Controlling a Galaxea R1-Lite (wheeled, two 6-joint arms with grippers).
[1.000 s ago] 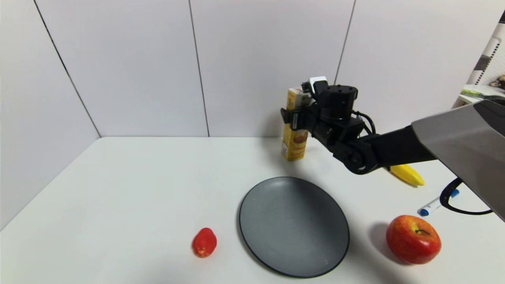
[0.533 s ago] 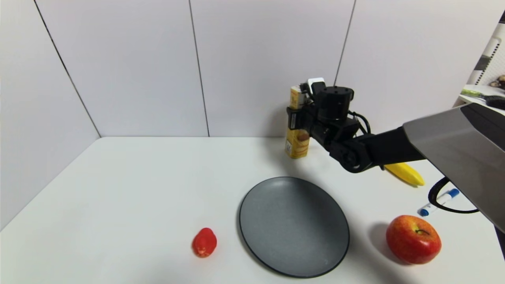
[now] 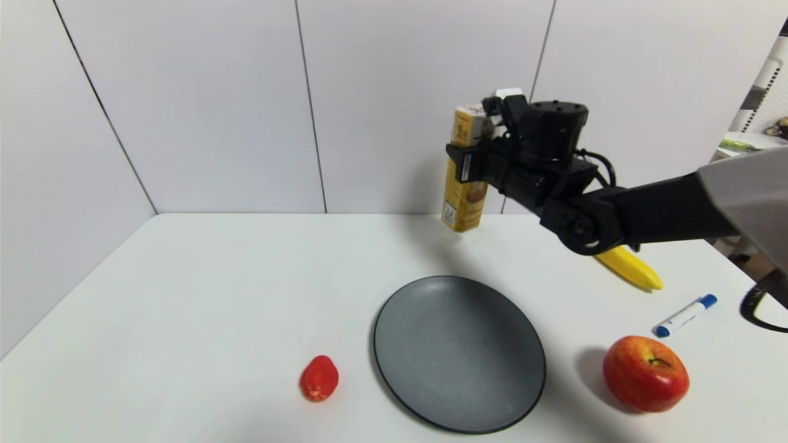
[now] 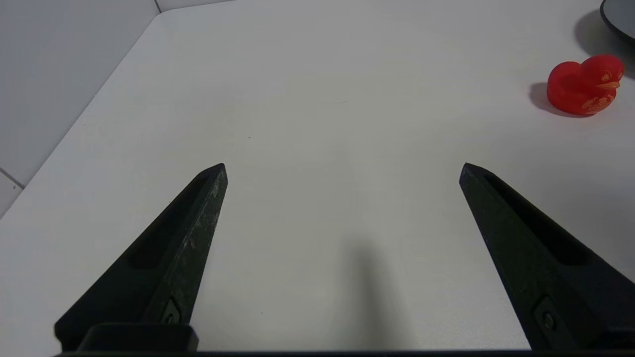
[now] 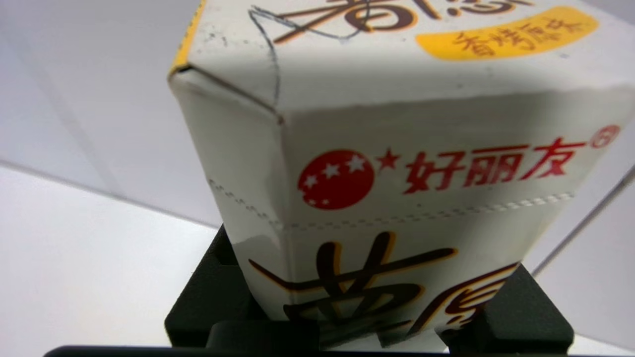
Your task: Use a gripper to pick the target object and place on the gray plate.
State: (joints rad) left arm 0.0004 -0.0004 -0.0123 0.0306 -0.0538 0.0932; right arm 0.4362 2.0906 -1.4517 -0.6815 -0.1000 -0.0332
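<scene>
My right gripper [image 3: 471,165] is shut on the tall yellow snack carton [image 3: 463,209] and holds it in the air above the table's far side, slightly tilted. In the right wrist view the carton's white top with red and dark Chinese characters [image 5: 397,198] fills the frame between the black fingers [image 5: 208,297]. The large gray plate [image 3: 458,351] lies flat on the table, nearer to me than the carton and below it. My left gripper [image 4: 342,171] is open and empty over bare table at the left; it does not show in the head view.
A yellow banana [image 3: 628,269] lies behind the right arm. A blue-capped marker [image 3: 684,315] and a red apple [image 3: 645,372] sit right of the plate. A red toy duck [image 3: 318,378] sits left of it, also in the left wrist view [image 4: 585,85]. White walls close the back and left.
My right gripper has lifted the carton off the table; its base, on the table a second ago, now hangs above it. The arm has risen and swung slightly right.
</scene>
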